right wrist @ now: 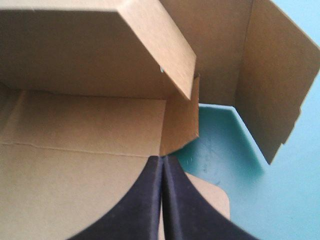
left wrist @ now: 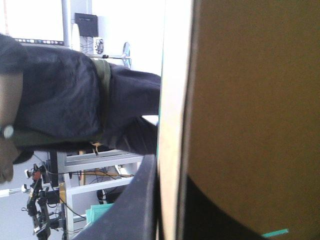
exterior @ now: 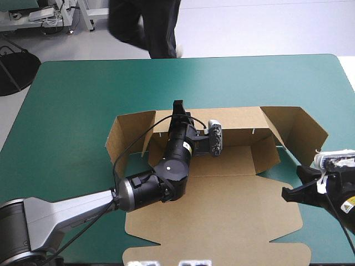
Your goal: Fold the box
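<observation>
The brown box [exterior: 222,194] lies mid-table with its back wall [exterior: 233,119] raised and the lid flat toward the front edge. Side flaps stand up at its left [exterior: 130,130] and right [exterior: 297,130]. My left gripper [exterior: 178,106] reaches over the tray floor and is shut on the back wall's top edge. In the left wrist view the board [left wrist: 250,100] runs between the black fingers [left wrist: 137,200]. My right gripper [exterior: 286,193] hovers at the lid's right edge, shut, holding nothing. In the right wrist view its tip [right wrist: 162,160] points at the tray's right corner [right wrist: 180,125].
The teal-green cover [exterior: 72,100] shows beyond and to the left of the box. The right flap [right wrist: 275,85] stands splayed outward over the cover, ahead of the right gripper. The table's right edge [exterior: 346,72] runs close behind that arm.
</observation>
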